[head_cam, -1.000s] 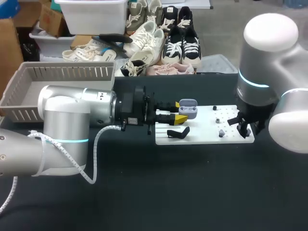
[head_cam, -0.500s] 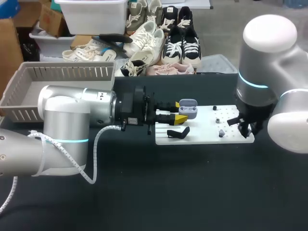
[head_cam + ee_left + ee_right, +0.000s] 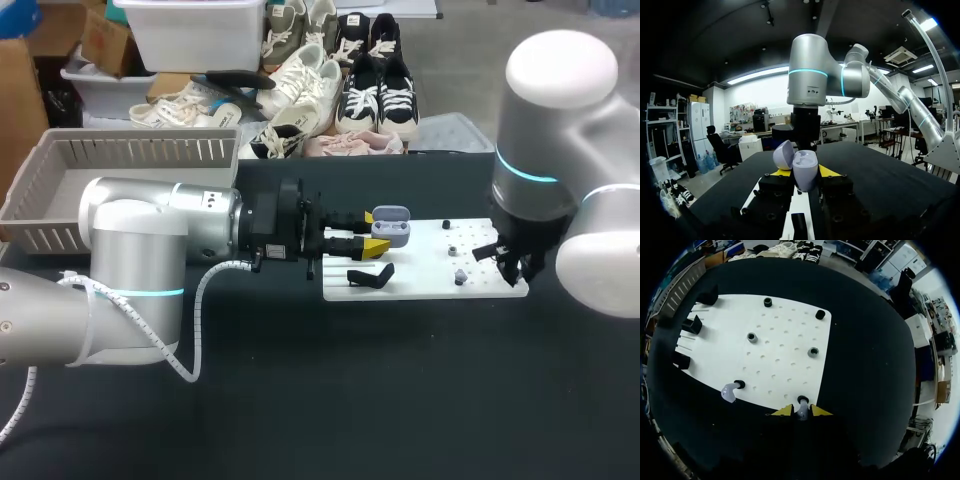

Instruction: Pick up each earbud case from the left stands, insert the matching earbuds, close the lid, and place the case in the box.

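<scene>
Lilac glossy earbud case (image 3: 804,167), rounded, lid open, clamped in L gripper (image 3: 806,172) over white pegboard's (image 3: 420,280) left end; R gripper (image 3: 802,411) pinches smooth lilac earbud (image 3: 802,413) at board's right edge.

Case (image 3: 802,167) and earbud (image 3: 802,411): smooth plastic, slight gloss. Board (image 3: 785,350) is matt plastic, the table (image 3: 400,380) matt and cloth-like. Left arm (image 3: 130,235) shell is smooth, satin, metal-look.
</scene>
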`<state>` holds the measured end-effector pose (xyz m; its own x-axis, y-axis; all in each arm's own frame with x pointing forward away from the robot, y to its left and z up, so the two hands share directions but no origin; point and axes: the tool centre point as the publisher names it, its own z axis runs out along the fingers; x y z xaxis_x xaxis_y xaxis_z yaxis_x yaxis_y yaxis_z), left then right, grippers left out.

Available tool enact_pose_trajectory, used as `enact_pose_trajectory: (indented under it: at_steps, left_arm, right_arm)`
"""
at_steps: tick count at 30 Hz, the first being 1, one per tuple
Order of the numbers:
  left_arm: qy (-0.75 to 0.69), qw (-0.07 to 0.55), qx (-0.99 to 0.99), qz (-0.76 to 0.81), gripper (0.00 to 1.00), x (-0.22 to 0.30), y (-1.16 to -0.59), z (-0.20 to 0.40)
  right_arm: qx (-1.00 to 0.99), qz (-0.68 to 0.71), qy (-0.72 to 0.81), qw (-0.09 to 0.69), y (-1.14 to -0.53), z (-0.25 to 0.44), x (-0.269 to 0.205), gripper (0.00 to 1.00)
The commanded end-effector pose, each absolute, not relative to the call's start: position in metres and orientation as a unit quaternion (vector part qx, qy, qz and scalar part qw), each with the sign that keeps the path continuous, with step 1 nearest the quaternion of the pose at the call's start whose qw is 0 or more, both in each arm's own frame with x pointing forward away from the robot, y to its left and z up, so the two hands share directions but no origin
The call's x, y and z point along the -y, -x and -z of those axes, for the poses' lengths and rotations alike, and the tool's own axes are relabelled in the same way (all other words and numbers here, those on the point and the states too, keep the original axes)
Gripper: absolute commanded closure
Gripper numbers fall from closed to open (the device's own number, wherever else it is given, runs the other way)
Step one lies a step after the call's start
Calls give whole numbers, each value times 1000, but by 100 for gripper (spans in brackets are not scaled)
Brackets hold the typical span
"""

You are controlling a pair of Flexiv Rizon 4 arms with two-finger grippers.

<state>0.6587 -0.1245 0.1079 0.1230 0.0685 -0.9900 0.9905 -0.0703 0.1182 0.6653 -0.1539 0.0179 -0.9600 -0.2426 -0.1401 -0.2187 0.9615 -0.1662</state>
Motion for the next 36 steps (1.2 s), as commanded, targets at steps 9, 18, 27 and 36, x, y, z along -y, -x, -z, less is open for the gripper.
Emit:
enact_pose_trajectory:
  at_steps: [9, 18, 27, 36]
  left_arm:
    - [-563, 495, -469, 467, 100, 125, -659, -107]
    - [-563, 495, -469, 467, 100, 125, -659, -107]
    - [-563, 495, -469, 467, 100, 125, -659, -107]
    - [-563, 495, -469, 467, 100, 125, -659, -107]
  right_arm:
    - [-987, 74, 113, 85, -662, -22, 152, 100]
    - [-987, 75, 111, 92, -658, -30, 152, 100]
    - [-987, 70, 104, 102, -650, -57, 143, 100]
    - [-993, 73, 88, 29, -636, -77, 125, 100]
